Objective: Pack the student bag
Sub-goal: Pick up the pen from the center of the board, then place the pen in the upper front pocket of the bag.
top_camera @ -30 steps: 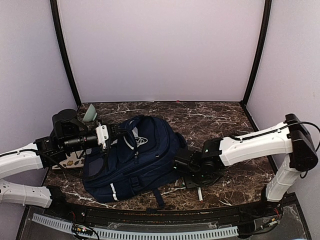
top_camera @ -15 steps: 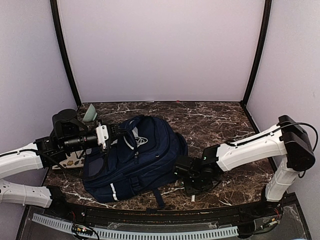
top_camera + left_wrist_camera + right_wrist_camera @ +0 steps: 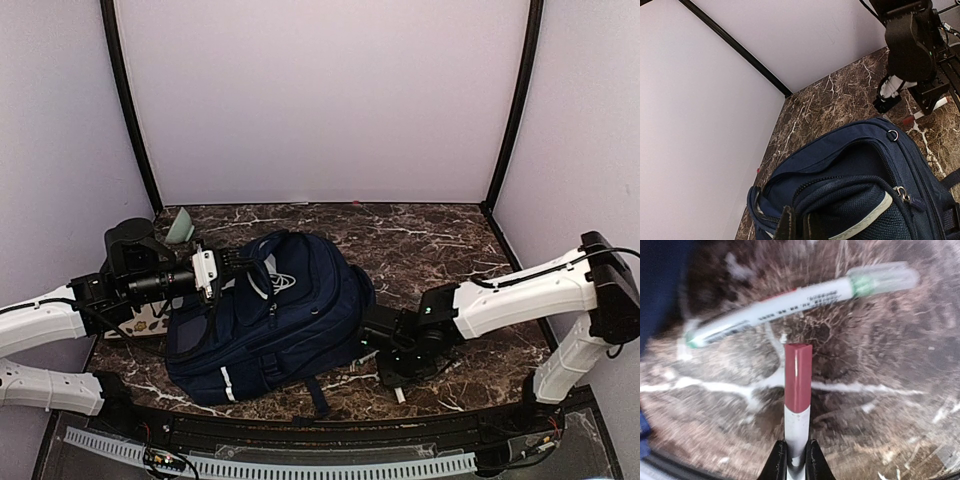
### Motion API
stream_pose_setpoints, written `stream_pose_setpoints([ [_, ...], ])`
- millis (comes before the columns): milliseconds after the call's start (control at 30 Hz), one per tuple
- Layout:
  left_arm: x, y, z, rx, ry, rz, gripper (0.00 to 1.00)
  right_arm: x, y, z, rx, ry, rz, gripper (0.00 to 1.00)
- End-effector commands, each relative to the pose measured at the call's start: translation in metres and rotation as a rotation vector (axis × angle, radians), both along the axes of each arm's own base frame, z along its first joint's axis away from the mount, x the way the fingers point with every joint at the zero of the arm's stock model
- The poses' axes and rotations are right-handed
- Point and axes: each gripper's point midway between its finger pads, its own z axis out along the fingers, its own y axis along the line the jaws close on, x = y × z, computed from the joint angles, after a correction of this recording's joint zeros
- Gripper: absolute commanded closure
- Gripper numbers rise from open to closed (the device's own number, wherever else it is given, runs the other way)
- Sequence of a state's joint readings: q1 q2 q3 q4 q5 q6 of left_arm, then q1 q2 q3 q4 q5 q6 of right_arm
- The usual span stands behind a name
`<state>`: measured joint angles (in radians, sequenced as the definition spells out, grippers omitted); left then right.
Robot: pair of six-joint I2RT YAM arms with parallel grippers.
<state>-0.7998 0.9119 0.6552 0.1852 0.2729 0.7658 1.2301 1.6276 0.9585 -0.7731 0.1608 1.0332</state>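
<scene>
The bag lies flat on the table, left of centre, with its top end toward the far left. It is soft fabric and bulky. Judged handling: it will sag and fold wherever it is lifted, and the mouth will fall shut unless held up. Take hold at the rim of the zip opening or at the top handle, since the smooth panels give a two-finger pincer nothing to bite.

The left gripper has its jaws narrow, pinched on the fabric rim at the bag's top, beside the part-open zip.

The right gripper is low over the table just right of the bag. Its jaws are narrow and clamped on the white barrel of a red pen. A green pen lies on the table just beyond the red cap. Both pens are judged light, rigid and smooth, and liable to swing if gripped near one end
</scene>
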Motion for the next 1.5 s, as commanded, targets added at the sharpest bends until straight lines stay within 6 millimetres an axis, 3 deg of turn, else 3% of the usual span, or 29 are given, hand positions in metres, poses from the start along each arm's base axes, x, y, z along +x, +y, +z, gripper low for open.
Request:
stream_pose_setpoints([
  [0, -0.016, 0.002, 0.071, -0.204, -0.142, -0.056, 1.00, 0.011, 0.005, 0.048, 0.103, -0.096, 0.007, 0.98],
  [200, -0.017, 0.002, 0.071, -0.203, -0.142, -0.058, 1.00, 0.052, 0.031, 0.142, 0.363, -0.339, 0.025, 1.00],
  [400, -0.016, -0.001, 0.069, -0.199, -0.134, -0.067, 1.00, 0.129, 0.089, 0.277, 0.788, -0.704, 0.071, 1.00],
  [467, -0.016, 0.000, 0.068, -0.196, -0.136, -0.062, 1.00, 0.148, 0.114, 0.300, 0.871, -0.768, 0.087, 1.00],
  [567, -0.014, 0.001, 0.067, -0.194, -0.141, -0.052, 1.00, 0.168, 0.155, 0.296, 0.894, -0.738, 0.108, 1.00],
  [700, -0.014, 0.001, 0.066, -0.193, -0.144, -0.049, 1.00, 0.177, 0.208, 0.258, 0.910, -0.593, 0.166, 1.00],
  [800, -0.013, 0.001, 0.066, -0.191, -0.145, -0.045, 1.00, 0.172, 0.229, 0.230, 0.936, -0.481, 0.185, 1.00],
  [867, -0.013, 0.001, 0.066, -0.192, -0.145, -0.042, 1.00, 0.165, 0.229, 0.212, 0.965, -0.416, 0.168, 1.00],
  [1100, -0.011, 0.001, 0.065, -0.190, -0.144, -0.037, 1.00, 0.155, 0.201, 0.180, 0.922, -0.369, 0.095, 1.00],
  [1233, -0.011, 0.001, 0.065, -0.189, -0.143, -0.039, 1.00, 0.149, 0.204, 0.165, 0.883, -0.318, 0.121, 0.99],
  [1300, -0.011, 0.001, 0.065, -0.188, -0.142, -0.038, 1.00, 0.149, 0.211, 0.165, 0.850, -0.301, 0.161, 0.91],
  [1467, -0.011, 0.001, 0.065, -0.188, -0.144, -0.036, 1.00, 0.149, 0.204, 0.179, 0.765, -0.335, 0.209, 0.46],
])
